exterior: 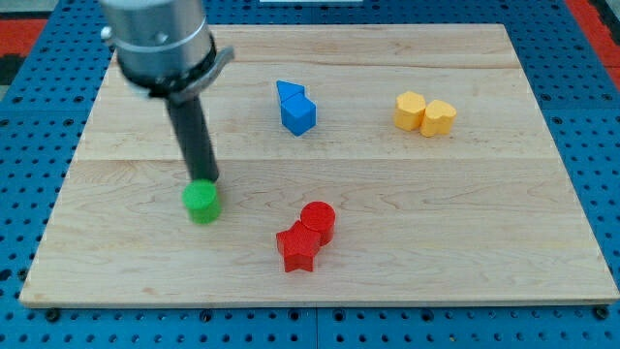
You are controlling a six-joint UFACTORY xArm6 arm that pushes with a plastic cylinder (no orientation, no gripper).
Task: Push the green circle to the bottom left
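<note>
Behind round green circle (201, 202): my tip (206, 182), touching.

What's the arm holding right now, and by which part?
Nothing is held: the arm ends in a rod with no fingers. My tip sits at the upper edge of the green circle, apparently touching it, as for pushing.

You have just one view here, so nothing is shared between cameras. It looks down on the wooden board (387, 194) from above and from the side at the view's bottom, tilted so the far edge at the view's top looks narrower than the near one. It sits close enough that the board nearly fills the picture, with a strip of blue perforated table (591, 116) around it. The arm (160, 39) enters from the top left, its upper part cut off.
</note>
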